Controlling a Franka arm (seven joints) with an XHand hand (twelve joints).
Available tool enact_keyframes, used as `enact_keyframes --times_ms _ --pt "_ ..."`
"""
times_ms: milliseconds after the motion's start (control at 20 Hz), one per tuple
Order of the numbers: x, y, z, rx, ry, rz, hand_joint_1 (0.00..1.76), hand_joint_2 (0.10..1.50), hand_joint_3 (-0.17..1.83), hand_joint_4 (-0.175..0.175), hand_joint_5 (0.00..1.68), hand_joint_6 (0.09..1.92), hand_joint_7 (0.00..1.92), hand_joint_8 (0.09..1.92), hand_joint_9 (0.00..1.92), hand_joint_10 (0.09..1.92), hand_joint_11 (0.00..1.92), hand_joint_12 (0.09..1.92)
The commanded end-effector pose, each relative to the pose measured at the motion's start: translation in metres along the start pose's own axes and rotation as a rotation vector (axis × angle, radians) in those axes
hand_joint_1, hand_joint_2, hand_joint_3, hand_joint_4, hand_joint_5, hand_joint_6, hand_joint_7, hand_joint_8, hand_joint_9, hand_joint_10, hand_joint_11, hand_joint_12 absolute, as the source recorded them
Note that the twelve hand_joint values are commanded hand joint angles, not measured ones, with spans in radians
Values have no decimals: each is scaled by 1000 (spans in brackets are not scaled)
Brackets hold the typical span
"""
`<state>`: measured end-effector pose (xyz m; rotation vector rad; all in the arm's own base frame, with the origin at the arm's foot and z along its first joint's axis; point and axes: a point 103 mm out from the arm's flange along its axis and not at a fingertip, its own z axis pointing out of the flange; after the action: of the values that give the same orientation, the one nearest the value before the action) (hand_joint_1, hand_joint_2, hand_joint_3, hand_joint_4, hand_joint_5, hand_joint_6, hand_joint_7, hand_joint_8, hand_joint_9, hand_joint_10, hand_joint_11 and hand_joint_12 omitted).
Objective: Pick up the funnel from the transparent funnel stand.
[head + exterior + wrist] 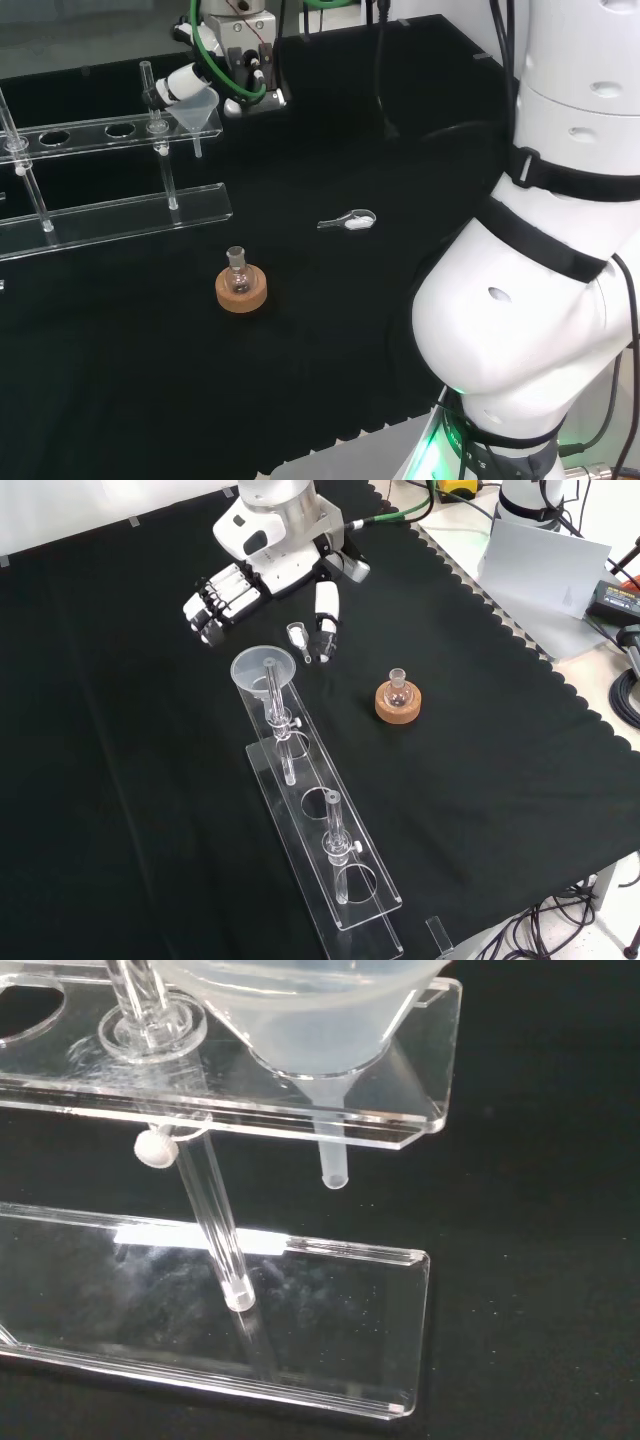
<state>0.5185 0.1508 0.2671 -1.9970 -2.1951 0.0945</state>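
We see the funnel (pixel 262 667) seated in the end hole of the transparent funnel stand (pixel 335 880), at the end of the stand nearest the hand (pixel 225 592). In the wrist view the funnel's (pixel 300 1020) cone rests in the top plate of the stand (pixel 380 1130) and its stem pokes through below, hanging clear above the base plate.

In the front view the hand sits just beyond the funnel, fingers (pixel 215 600) loosely extended and spread, thumb (pixel 326 605) apart from them on the other side; we see them holding nothing. We can't tell if any fingertip touches the funnel rim. In the head view the hand (pixel 185 82) is right above and behind the funnel (pixel 197 108).

Other items relative to the funnel, front view: a small clear spoon-like scoop (pixel 298 638) lies on the black worktop (pixel 120 780) just beside it, next to the thumb. A small round flask (pixel 398 688) stands upright in a cork ring (pixel 398 706), off to the right of the funnel and well apart from it. The stand's upright rods (pixel 335 830) rise along the stand, nearer the camera than the funnel.
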Motion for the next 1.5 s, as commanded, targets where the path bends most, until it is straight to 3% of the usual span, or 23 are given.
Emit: enact_keyframes --times_ms 50,600,1150,1500 --pt "6 7 9 -2 10 2 341 652 -12 36 0 87 0 87 0 87 0 87" --pt "3 28 21 10 10 27 357 659 -8 28 0 87 0 87 0 87 0 87" --pt "2 26 47 74 36 25 361 666 -4 23 0 87 0 87 0 87 0 87" --pt "7 24 45 2 84 6 432 691 8 5 0 87 19 87 0 87 13 87"
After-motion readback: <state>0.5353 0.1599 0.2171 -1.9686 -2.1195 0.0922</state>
